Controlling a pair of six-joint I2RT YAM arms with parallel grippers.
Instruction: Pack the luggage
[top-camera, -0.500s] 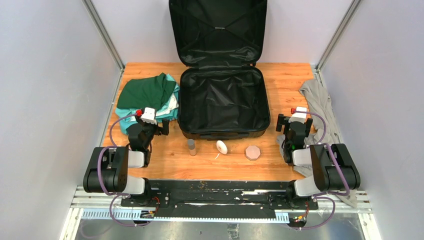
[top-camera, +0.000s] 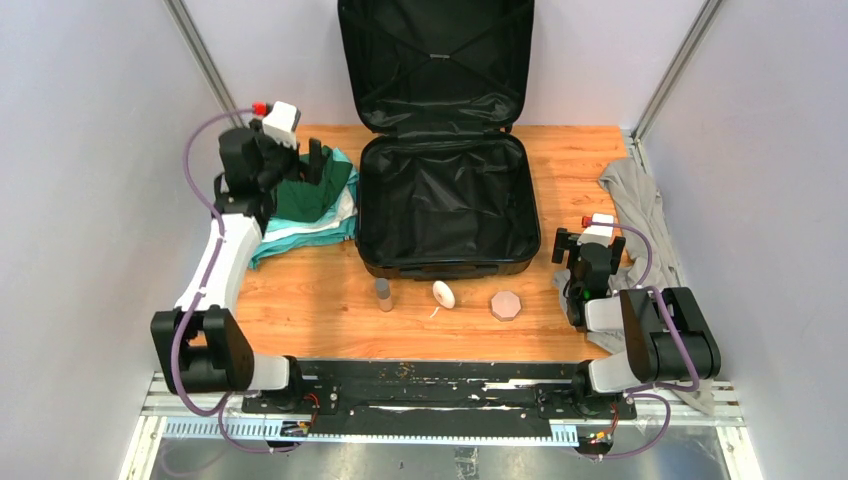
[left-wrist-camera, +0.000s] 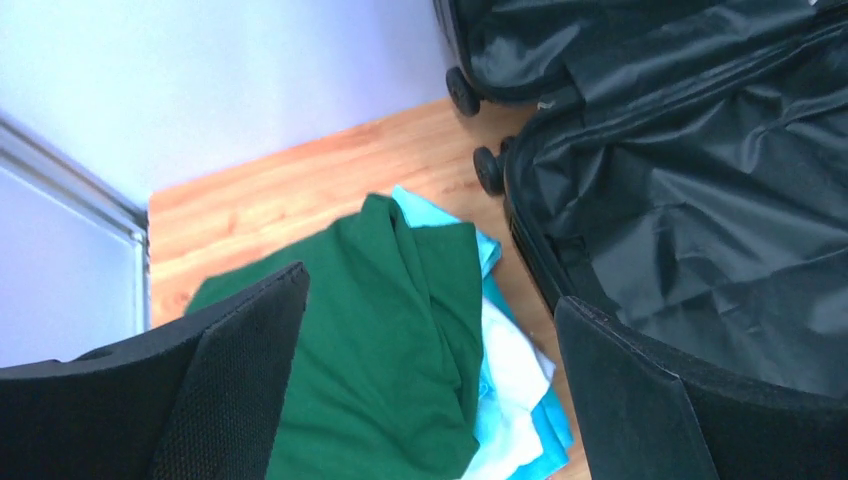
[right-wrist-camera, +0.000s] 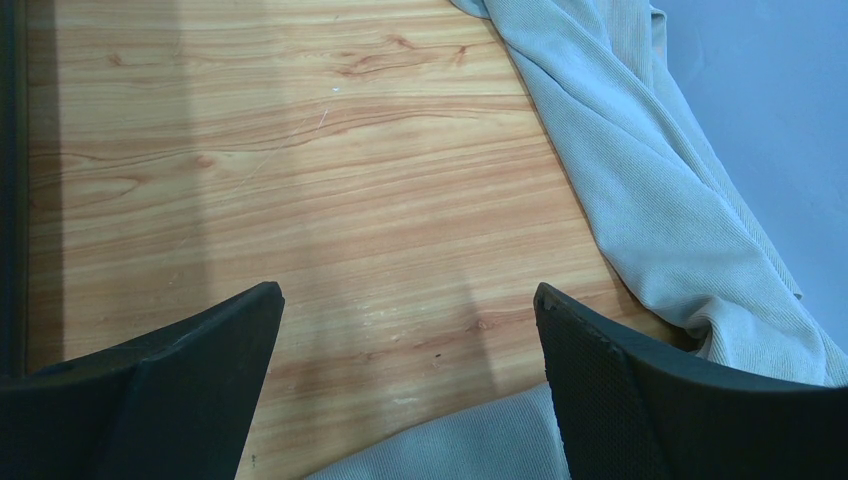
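Orange wood-grain tabletop (top-camera: 300, 300) carries: open black hard-shell suitcase (top-camera: 445, 205), centre rear; pile of dark green, teal and white garments (top-camera: 305, 200), left of suitcase; grey ribbed cloth (top-camera: 640, 205), right edge; front row, apart: small grey cylinder (top-camera: 383, 294), white oval object (top-camera: 444, 294), pink octagonal block (top-camera: 506, 305)

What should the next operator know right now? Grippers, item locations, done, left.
Left gripper: open, empty, over the green garment topping the teal and white clothes left of the luggage.
Right gripper: open, empty, above bare table beside the grey garment.
Luggage: open, lid upright at the back wall, nothing inside.
In front of it: grey cylinder, white object, pinkish flat piece.
Done: nothing packed. Left: all clothes and the three small items.
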